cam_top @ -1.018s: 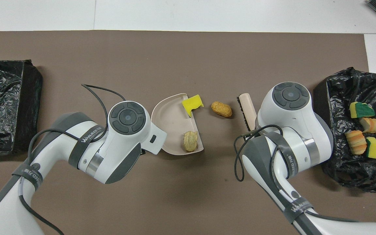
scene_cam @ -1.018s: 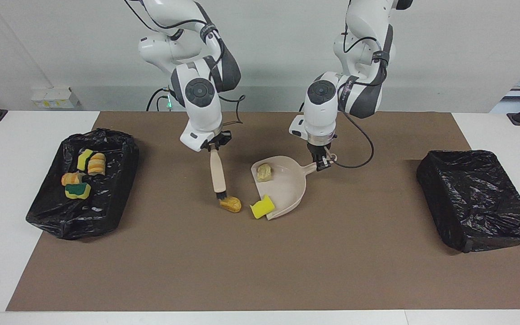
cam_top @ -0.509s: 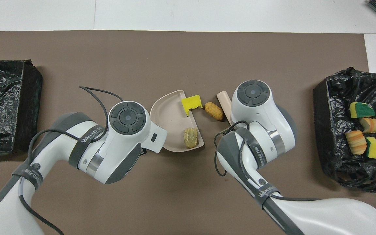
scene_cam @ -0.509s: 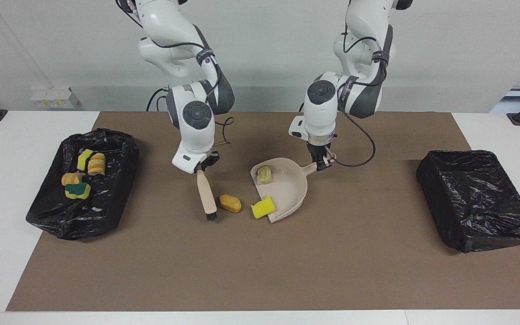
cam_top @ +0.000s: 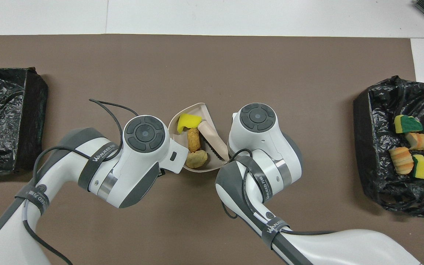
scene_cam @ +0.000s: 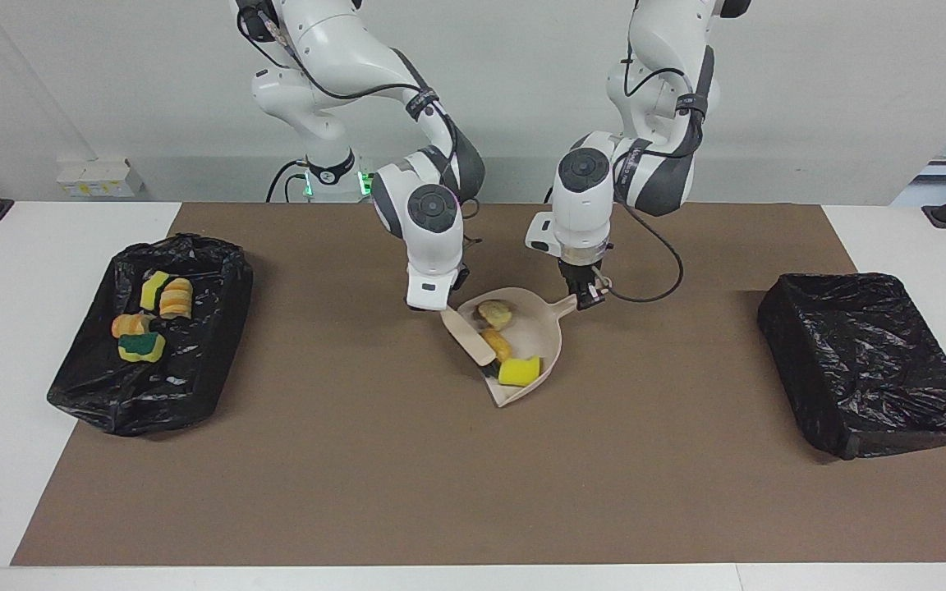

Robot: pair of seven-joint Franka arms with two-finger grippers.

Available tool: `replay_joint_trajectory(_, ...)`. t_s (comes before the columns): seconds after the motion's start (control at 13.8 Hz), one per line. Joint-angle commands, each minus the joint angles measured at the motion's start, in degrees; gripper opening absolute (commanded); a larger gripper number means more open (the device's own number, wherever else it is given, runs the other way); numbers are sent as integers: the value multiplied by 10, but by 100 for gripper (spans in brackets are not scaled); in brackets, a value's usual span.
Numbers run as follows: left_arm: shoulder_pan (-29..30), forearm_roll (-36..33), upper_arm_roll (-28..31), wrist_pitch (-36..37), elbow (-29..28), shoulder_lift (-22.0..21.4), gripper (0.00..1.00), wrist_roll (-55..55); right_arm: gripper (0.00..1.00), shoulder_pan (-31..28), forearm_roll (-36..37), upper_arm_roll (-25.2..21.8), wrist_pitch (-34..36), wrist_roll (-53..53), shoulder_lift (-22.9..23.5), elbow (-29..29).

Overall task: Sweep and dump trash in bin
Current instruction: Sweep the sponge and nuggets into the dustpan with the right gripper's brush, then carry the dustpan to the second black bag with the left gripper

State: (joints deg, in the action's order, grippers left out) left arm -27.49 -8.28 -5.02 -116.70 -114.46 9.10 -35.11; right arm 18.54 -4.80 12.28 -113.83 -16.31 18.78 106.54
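The beige dustpan (scene_cam: 535,330) (cam_top: 180,142) lies mid-mat, and my left gripper (scene_cam: 586,297) is shut on its handle. My right gripper (scene_cam: 440,309) is shut on the brush (scene_cam: 466,336) (cam_top: 214,138), which lies slantwise across the pan's mouth. Three pieces of trash sit in the pan: a yellow sponge chunk (scene_cam: 520,371) (cam_top: 187,121), a golden-brown lump (scene_cam: 496,345) (cam_top: 193,139) and a pale lump (scene_cam: 493,312) (cam_top: 196,159). Both grippers are hidden under their wrists in the overhead view.
A black-lined bin (scene_cam: 202,328) (cam_top: 374,110) at the right arm's end of the table holds several trash pieces (scene_cam: 176,297) (cam_top: 401,160). Another black-lined bin (scene_cam: 867,361) (cam_top: 6,117) stands at the left arm's end. A brown mat covers the table.
My right arm swept the brush toward the dustpan, pushing the golden-brown lump off the mat into it and the yellow sponge chunk farther in from its lip. The left arm and dustpan barely moved.
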Motion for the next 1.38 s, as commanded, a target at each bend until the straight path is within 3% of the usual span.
replay_joint_trajectory(0.0, -9, -6, 4, 6, -21, -19, 0, 10, 0, -16, -24, 6, 9, -43, -3, -8)
replay_joint_trajectory(0.8, 13, -6, 5, 0, -12, -23, 0, -103, 0, -132, -7, -3, 75, -27, -64, -11)
replay_joint_trajectory(1.31, 110, -6, 7, 44, -15, -100, 0, -193, 0, -190, 45, -4, 134, 86, -88, -10)
